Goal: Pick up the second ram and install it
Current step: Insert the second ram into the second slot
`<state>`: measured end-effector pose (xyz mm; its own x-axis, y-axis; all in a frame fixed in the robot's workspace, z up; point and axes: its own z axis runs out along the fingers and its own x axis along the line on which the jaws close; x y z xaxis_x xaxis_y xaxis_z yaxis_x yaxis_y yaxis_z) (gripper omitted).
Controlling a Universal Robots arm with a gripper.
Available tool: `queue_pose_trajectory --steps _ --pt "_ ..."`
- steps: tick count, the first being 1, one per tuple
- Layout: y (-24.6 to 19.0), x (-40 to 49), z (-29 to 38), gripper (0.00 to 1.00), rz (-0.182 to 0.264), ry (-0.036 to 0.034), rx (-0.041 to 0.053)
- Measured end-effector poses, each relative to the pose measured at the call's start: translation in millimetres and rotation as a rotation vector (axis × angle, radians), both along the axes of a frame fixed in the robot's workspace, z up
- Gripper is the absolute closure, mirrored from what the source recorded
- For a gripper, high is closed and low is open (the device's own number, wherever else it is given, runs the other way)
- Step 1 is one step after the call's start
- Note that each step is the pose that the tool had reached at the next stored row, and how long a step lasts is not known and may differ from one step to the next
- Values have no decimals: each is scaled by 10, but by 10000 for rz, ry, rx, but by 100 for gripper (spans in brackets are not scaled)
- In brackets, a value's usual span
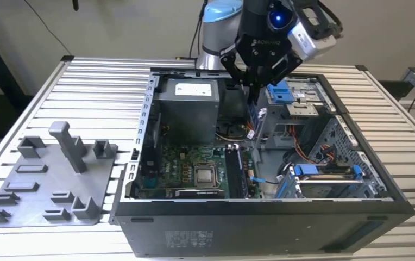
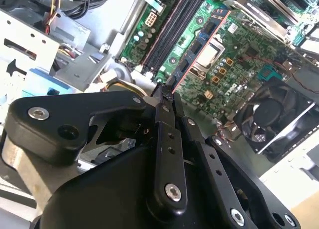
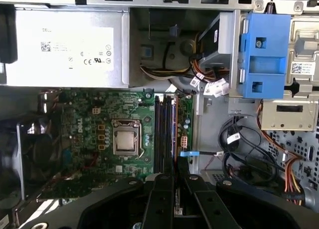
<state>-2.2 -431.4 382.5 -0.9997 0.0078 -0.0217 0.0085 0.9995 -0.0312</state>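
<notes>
The second ram (image 1: 254, 113) is a thin dark stick hanging upright inside the open computer case (image 1: 265, 209), above the green board (image 1: 186, 163). My gripper (image 1: 255, 87) is shut on its upper end. In the second wrist view the ram (image 2: 197, 49) reaches out from the gripper (image 2: 165, 96) over the board, beside the long black slots (image 2: 167, 32). In the first wrist view the ram (image 3: 176, 129) shows edge-on, lined up along the right side of the slots (image 3: 162, 134), with the gripper (image 3: 175, 178) shut on it.
The grey power supply (image 1: 186, 106) sits at the case's back and a blue drive bracket (image 1: 283, 92) is close to the gripper. A processor socket (image 1: 206, 175) is on the board and a fan (image 2: 269, 114) is beside the board. A grey fixture with upright posts (image 1: 55, 179) lies on the exterior view's left.
</notes>
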Motion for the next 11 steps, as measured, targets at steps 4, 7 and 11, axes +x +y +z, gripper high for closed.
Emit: queue_pose_trajectory --steps 4,7,11 --pt "0 5 -36 86 0 1 0" --pt "0 12 -65 86 1 7 0" --pt "0 23 -104 86 0 15 0"
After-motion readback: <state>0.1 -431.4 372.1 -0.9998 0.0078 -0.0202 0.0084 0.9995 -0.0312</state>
